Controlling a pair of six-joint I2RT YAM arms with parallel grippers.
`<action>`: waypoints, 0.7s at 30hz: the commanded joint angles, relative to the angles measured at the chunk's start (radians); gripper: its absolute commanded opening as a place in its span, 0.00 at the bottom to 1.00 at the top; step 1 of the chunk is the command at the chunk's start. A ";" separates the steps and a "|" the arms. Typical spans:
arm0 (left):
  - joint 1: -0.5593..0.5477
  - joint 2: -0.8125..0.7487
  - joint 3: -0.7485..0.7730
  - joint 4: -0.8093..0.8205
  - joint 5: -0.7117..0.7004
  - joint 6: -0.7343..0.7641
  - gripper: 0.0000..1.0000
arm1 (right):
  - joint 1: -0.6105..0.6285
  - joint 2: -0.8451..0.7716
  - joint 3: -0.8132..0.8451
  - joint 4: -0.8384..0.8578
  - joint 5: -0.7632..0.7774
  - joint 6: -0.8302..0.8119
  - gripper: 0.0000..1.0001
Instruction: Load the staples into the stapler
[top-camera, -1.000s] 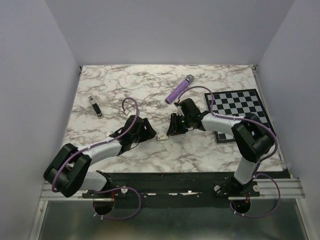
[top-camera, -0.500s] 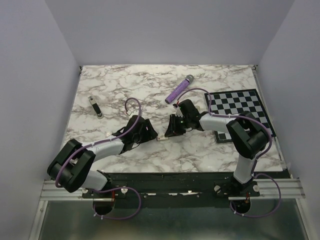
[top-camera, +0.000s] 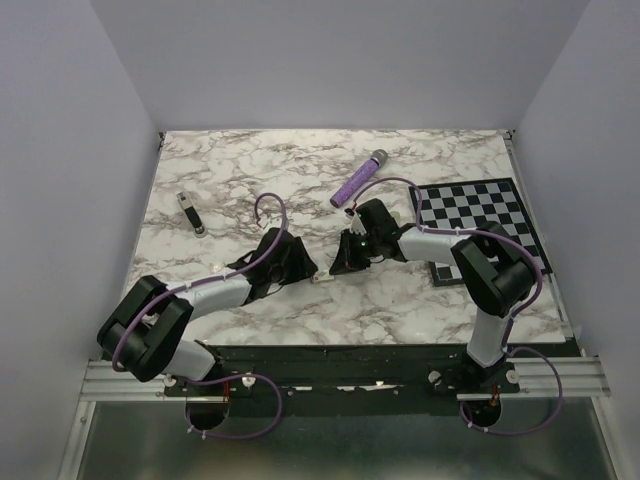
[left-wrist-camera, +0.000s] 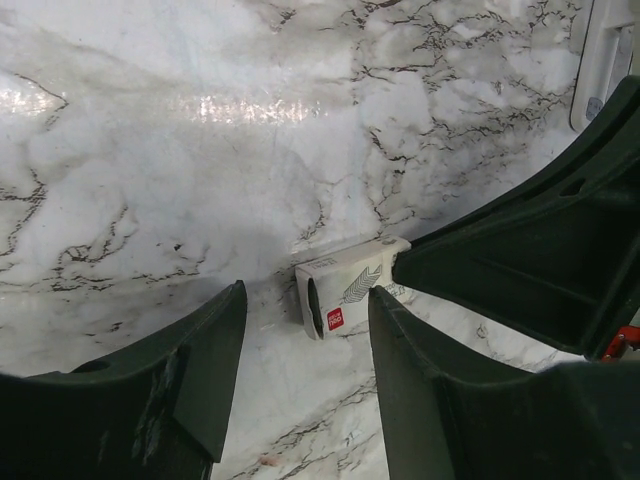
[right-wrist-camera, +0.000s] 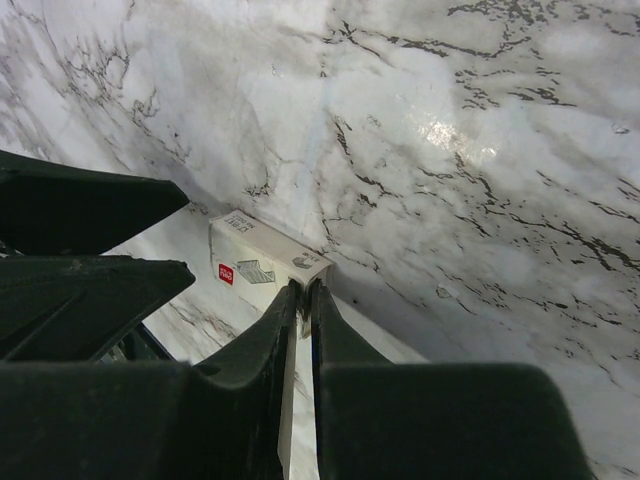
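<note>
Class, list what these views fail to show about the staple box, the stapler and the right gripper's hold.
1. Staple box: contents unseen in every view; its walls hide them.
2. Right gripper: the right wrist view shows the jaws nearly together at the box's end; pinching it or just touching, unclear.
3. Stapler: top view only, too small to tell whether it is open or loaded.
</note>
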 joint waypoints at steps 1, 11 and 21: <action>-0.015 0.024 0.052 -0.053 -0.013 0.000 0.55 | -0.001 0.013 0.002 -0.017 0.006 -0.021 0.15; -0.028 0.052 0.098 -0.167 -0.057 0.020 0.42 | -0.002 0.017 0.002 -0.016 0.010 -0.026 0.15; -0.041 0.089 0.128 -0.199 -0.054 0.035 0.29 | -0.002 0.017 0.001 -0.016 0.012 -0.026 0.15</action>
